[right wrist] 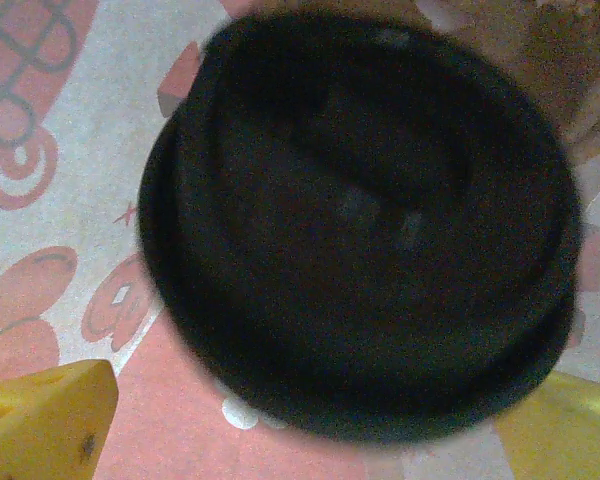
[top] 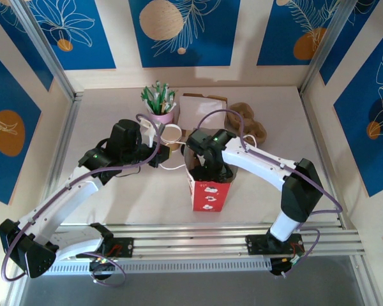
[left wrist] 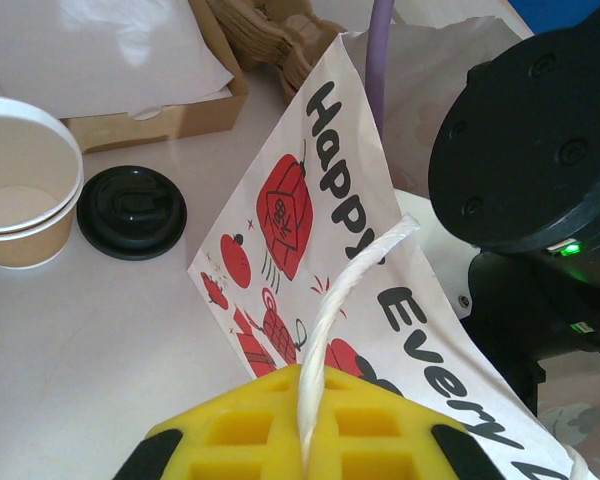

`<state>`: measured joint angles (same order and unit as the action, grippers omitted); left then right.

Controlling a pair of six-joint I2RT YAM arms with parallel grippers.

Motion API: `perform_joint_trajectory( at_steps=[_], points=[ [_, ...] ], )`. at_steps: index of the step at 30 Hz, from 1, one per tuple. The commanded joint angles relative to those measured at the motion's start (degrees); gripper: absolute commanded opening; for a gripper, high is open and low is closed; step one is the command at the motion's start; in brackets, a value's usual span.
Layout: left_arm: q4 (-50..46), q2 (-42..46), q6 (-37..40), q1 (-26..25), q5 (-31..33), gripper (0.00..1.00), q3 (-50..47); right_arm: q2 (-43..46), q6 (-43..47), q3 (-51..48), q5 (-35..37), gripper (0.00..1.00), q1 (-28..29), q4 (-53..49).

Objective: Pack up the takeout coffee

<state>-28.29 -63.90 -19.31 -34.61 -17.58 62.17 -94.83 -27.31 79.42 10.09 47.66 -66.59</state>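
Bright, even light falls from overhead in the top view, leaving soft, faint shadows on the white table (top: 143, 194). The right wrist view is dim and blurred, its black lid (right wrist: 360, 230) seemingly too close to focus; the left wrist view's white paper (left wrist: 110, 50) glares

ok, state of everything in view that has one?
takeout coffee: lid on, inside the gift bag.
gift bag: upright, mouth open.
left fingers: shut on the bag handle.
right fingers: flanking the coffee, grip unclear.
loose lid: on the table, off any cup.
tan cups: stacked, no lid.
pink cup: upright, full of sticks.
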Motion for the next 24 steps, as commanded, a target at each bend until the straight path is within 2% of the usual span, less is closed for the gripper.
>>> perform_joint_trajectory(
  at_steps=[1,24],
  points=[
    [0.4,-0.3,1.1,0.7,-1.0,0.0,-0.1,-0.2,0.8,2.0,0.1,0.97,0.5,-2.3],
    [0.4,-0.7,1.1,0.7,-1.3,0.0,-0.1,2.2,1.6,11.8,3.0,0.99,1.3,-9.3]
  ],
)
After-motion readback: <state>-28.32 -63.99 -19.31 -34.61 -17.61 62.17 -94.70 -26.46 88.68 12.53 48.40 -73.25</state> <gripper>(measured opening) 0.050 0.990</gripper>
